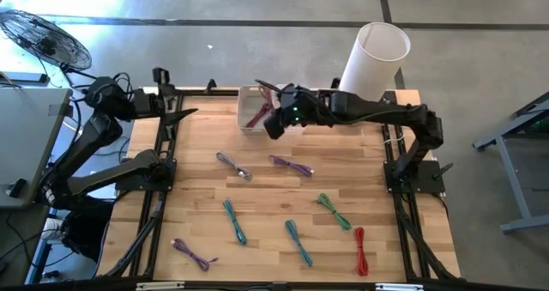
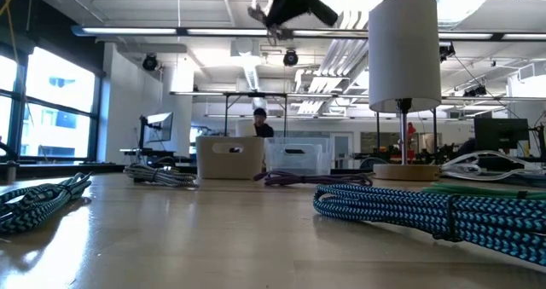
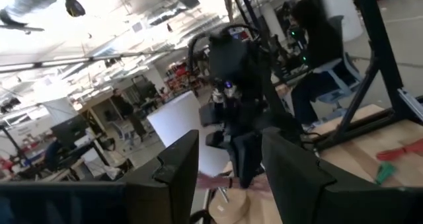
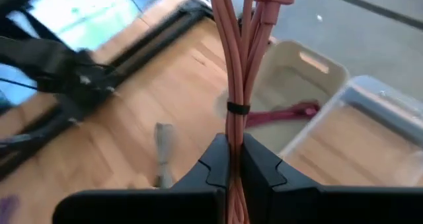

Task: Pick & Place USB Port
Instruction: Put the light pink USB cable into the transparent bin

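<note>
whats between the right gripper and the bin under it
Only the pink cable that the right gripper is shut on; the bin already holds a dark red cable. Right wrist view shows it.

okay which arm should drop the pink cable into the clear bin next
The right. Its gripper already clamps the pink cable and hangs at the bin, while the left gripper waits at the table's edge.

The wooden table (image 1: 343,162) carries scattered cables — grey (image 1: 233,165), purple (image 1: 292,165), green (image 1: 334,211), red (image 1: 360,250), teal (image 1: 234,221) — plus a clear bin (image 1: 244,119) at upper centre.
</note>
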Motion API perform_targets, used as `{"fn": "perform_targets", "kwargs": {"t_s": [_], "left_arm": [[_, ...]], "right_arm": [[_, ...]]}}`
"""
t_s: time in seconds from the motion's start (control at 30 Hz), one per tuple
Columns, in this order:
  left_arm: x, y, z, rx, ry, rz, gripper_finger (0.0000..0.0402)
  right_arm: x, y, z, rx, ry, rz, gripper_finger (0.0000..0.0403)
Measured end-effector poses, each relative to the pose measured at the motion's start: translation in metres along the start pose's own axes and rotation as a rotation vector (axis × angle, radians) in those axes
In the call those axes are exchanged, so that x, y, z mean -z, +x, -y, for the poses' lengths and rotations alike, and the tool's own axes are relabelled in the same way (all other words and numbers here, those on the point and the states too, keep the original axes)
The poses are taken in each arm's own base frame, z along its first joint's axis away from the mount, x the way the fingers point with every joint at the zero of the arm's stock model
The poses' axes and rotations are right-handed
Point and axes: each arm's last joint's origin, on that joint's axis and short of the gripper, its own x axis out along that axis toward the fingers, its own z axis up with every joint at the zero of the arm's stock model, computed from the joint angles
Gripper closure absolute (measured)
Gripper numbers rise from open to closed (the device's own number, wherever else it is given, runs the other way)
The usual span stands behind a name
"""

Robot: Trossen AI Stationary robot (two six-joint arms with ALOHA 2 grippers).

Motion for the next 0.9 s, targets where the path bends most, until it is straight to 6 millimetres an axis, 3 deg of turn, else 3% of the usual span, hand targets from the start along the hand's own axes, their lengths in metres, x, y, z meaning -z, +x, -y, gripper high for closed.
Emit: {"fn": "perform_targets", "kwargs": {"t_s": [0.5,0.9], "left_arm": [[0.005,0.0,0.002,0.024,-0.039,-0.043,0.0239],[0.015,-0.001,0.008,0.092,-0.119,-0.12,0.0239]], "right_arm": [[0.047,0.052,0.029,0.256,0.106,0.117,0.0395],[0.041,0.068,0.063,0.298,0.167,0.118,0.0395]]}}
